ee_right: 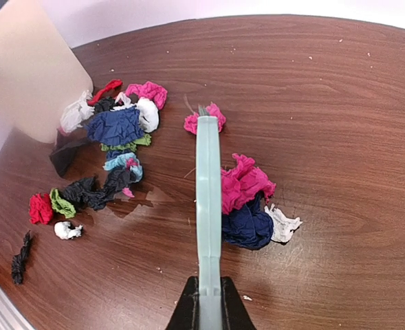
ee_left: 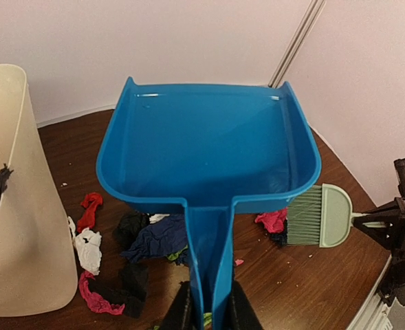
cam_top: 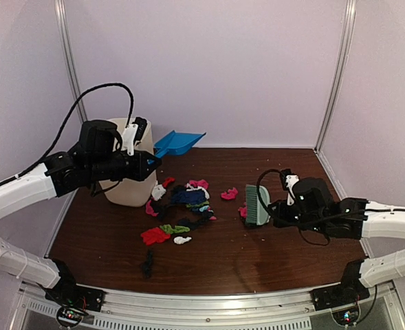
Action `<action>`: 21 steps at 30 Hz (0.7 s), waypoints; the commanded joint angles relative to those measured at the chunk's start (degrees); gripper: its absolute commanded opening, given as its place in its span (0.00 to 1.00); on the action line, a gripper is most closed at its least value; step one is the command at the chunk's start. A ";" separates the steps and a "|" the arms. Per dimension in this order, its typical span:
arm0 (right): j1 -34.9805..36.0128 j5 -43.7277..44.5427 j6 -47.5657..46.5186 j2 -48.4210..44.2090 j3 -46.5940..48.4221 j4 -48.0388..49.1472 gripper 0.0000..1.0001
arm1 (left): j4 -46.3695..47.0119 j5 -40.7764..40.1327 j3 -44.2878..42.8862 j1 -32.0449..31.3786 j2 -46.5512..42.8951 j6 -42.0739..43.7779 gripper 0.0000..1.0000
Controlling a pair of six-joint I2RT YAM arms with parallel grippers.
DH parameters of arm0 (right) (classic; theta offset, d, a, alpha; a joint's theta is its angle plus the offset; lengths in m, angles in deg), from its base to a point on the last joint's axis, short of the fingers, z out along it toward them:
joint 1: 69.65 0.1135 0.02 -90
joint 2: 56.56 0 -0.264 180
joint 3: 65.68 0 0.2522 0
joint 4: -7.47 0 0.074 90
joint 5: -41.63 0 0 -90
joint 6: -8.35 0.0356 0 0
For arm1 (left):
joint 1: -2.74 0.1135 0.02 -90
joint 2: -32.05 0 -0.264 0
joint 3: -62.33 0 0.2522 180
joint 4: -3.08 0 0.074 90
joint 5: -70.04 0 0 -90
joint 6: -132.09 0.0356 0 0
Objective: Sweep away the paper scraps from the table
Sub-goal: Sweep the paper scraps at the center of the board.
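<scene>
My left gripper (cam_top: 152, 159) is shut on the handle of the blue dustpan (cam_top: 178, 143) and holds it in the air beside the bin, above the back left of the table (cam_top: 271, 254). In the left wrist view the pan (ee_left: 209, 144) fills the middle, with its handle between my fingers (ee_left: 209, 313). My right gripper (cam_top: 276, 208) is shut on the pale green brush (cam_top: 257, 205), which is held up with its bristles pointing left. The paper scraps (cam_top: 181, 199) lie scattered in a heap left of the brush. A pink, dark blue and white clump (ee_right: 247, 199) lies on the table below the brush (ee_right: 208, 179).
A cream bin (cam_top: 126, 182) stands at the back left, next to the scraps; it shows in the left wrist view (ee_left: 16, 206) and the right wrist view (ee_right: 30, 69). Pale walls close the back and sides. A silver rail (cam_top: 209, 302) runs along the front.
</scene>
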 commanded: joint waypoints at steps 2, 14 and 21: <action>-0.24 0.66 -2.72 -4.51 2.45 -0.75 0.00 | 0.42 -0.51 -1.53 -1.71 0.59 1.76 0.00; -9.09 -10.63 -6.59 17.94 19.29 10.54 0.00 | -0.25 -2.59 2.12 -2.13 -1.07 1.62 0.00; -13.94 -16.47 -6.10 34.96 32.05 10.29 0.00 | -0.52 -4.39 5.01 -2.17 -2.77 1.39 0.00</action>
